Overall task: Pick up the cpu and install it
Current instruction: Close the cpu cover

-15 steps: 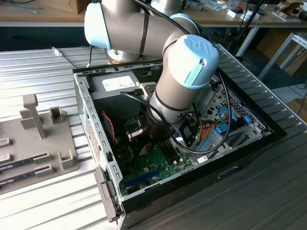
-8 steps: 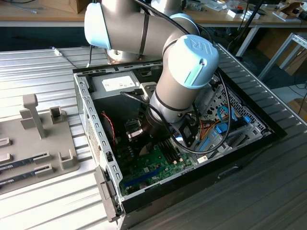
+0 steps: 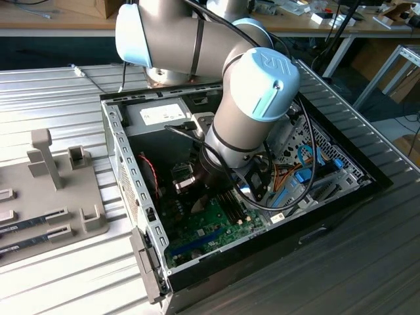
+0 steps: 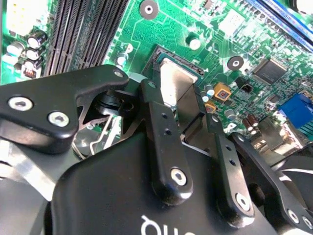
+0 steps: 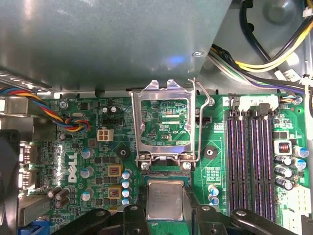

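Exterior view: arm [image 3: 223,92] reaches down into the open PC case [image 3: 131,190] on the bench [image 3: 59,269]; wrist sits over the green motherboard [image 3: 210,230], fingers hidden behind it. Second wrist view: black fingers [image 4: 164,142] flank the cpu [image 4: 175,88], one on each side, closed against its edges as far as can be seen; cpu sits at or just above its socket, seating can't be confirmed. First wrist view: cpu [image 5: 165,199] lies between the fingers' tips, w/ the open socket frame [image 5: 164,122] standing just beyond it and memory slots [image 5: 249,161] off to one side.
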Controlling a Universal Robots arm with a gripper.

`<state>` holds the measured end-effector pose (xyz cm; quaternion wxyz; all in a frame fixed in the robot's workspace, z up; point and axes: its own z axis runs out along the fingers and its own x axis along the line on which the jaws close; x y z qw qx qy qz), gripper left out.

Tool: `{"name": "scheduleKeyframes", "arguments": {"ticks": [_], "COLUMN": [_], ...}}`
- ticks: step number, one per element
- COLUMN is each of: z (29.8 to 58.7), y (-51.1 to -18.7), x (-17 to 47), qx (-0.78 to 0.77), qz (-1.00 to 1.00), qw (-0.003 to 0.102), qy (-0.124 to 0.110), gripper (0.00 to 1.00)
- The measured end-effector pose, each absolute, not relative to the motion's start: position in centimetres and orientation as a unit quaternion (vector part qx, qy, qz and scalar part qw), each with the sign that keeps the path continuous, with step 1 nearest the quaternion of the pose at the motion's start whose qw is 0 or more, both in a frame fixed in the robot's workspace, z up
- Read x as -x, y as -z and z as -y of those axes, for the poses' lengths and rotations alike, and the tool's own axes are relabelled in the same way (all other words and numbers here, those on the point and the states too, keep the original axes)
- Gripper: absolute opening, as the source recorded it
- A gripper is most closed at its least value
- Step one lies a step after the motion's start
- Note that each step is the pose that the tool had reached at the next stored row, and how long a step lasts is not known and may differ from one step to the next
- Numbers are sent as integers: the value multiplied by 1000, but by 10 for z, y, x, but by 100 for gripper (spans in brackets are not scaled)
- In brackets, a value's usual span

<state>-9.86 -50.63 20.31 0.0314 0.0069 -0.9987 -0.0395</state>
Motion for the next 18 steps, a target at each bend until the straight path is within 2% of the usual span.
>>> {"name": "scheduleKeyframes", "arguments": {"ticks": [16, 17, 18], "z": [506, 506, 506], "y": [-209, -209, -209], "x": [99, 99, 99], "qx": [-6, -6, -6], "qz": [999, 999, 999], "qw": [31, 31, 31], "qy": [40, 40, 40], "gripper": [39, 40, 46]}}
